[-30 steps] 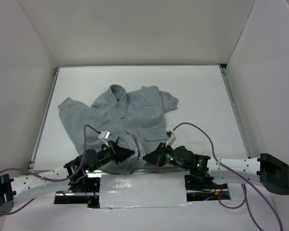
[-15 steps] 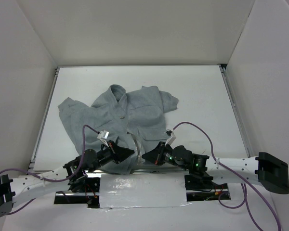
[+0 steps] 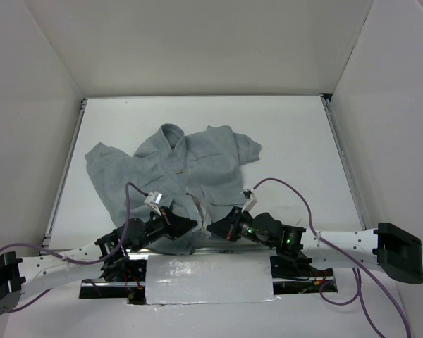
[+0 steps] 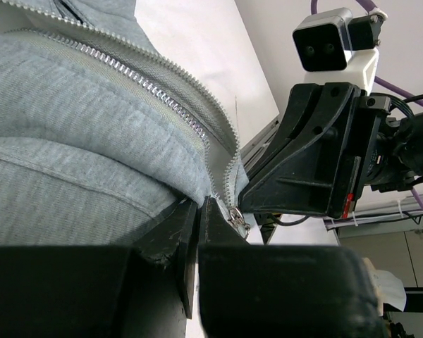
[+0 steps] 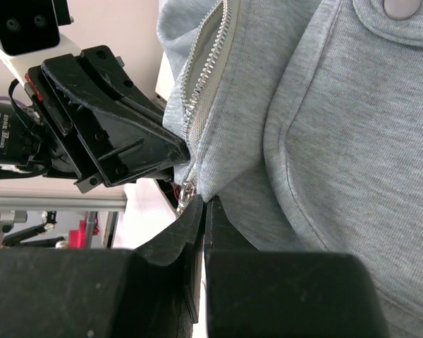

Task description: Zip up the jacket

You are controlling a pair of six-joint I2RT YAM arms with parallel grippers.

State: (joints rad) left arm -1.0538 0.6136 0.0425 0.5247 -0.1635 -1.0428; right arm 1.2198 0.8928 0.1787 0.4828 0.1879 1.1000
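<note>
The left gripper (image 3: 189,224) clenches the hem, at 6 o'clock, of the small light-grey fleece jacket (image 3: 197,158), collar at 12 o'clock. The right gripper (image 3: 213,228) pinches the opposite hem. The pale metal zipper (image 4: 162,84) gapes; its 2 halves look unjoined, so zipping seems entirely ahead.

The overhead camera is looking down from behind; both wrist cameras are facing each other closely, sharing the jacket (image 3: 197,165) hem (lower centre overhead).

White table (image 3: 289,141) fills centre of top view, w/ thin left rail (image 3: 65,176) & right rail (image 3: 343,155) along its edges. Plain white walls (image 3: 197,42) at top & sides. Bottom centre: shiny grey patch (image 3: 208,280), prob. tape.
</note>
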